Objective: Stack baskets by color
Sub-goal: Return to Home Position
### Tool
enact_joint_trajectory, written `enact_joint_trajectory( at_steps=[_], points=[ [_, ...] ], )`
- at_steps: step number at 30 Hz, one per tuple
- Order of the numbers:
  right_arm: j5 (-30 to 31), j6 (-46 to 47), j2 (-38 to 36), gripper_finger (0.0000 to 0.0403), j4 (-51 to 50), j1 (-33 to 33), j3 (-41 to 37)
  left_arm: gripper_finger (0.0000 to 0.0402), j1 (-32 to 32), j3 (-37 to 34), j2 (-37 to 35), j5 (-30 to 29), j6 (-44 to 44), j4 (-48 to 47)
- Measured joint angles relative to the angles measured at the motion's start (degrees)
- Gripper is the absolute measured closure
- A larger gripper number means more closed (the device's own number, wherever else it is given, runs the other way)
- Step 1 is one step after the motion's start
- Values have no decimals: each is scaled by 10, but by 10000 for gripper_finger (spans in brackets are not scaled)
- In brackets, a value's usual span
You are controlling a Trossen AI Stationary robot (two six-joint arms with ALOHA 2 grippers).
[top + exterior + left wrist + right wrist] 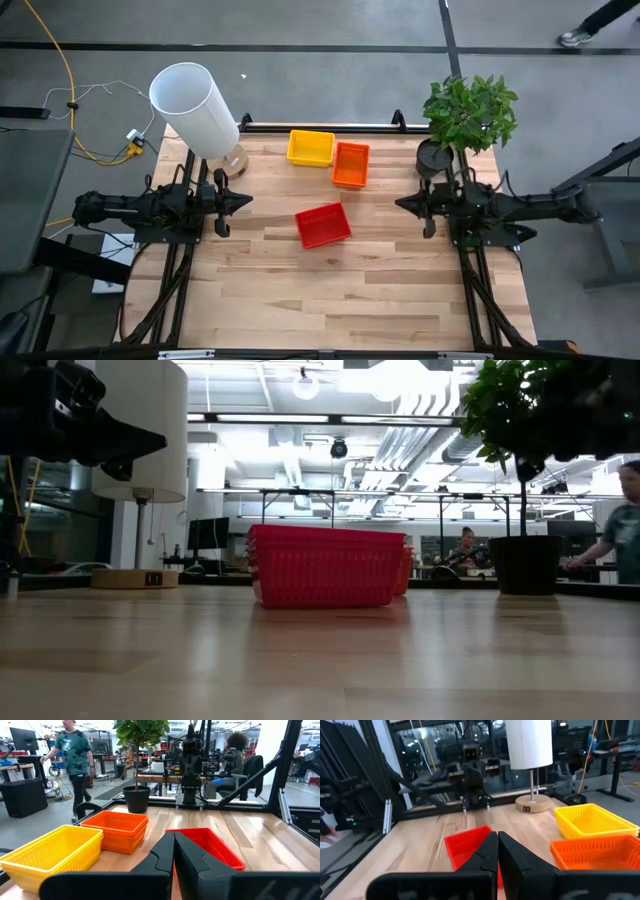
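Observation:
Three stacks of baskets rest with their bottoms on the wooden table: a yellow one (311, 148) at the far middle, an orange one (351, 164) right beside it, and a red one (323, 225) nearer the table's centre. My left gripper (245, 200) hovers shut at the table's left side, pointing level toward the red baskets (210, 845). My right gripper (402, 204) hovers shut at the right side, pointing level toward them (467, 847) from the other way. Both stand clear of every basket.
A white cylinder lamp (195, 110) stands on its round base at the far left corner. A potted plant (465, 120) stands at the far right corner. People move in the room beyond the table. Bare wood spreads across the near half (340, 300).

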Motion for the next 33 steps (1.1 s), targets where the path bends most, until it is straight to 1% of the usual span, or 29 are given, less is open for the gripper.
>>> enact_joint_trajectory(
  at_steps=[4,9,11,13,15,19,21,26,33],
  points=[
    [1,0,-71,403,-68,0,-11,401,0,0,0,0,0,0],
    [5,-10,-134,403,-146,1,-11,402,0,0,0,0,0,0],
    [10,-16,-152,403,-152,1,-21,402,0,0,0,0,-1,0],
    [8,-21,-169,403,-137,1,-41,402,0,0,0,0,0,0],
    [-1,-36,-171,403,-136,1,-41,401,0,0,0,0,-1,0],
    [13,-99,-173,403,-136,1,-41,402,0,0,0,0,-1,4],
    [14,-105,-169,403,-135,1,-41,401,0,0,0,0,-1,2],
    [13,-102,-167,403,-135,0,-41,401,0,0,0,0,-1,2],
    [12,-52,-167,403,-135,1,-41,402,0,0,0,0,-1,2]
  ],
)
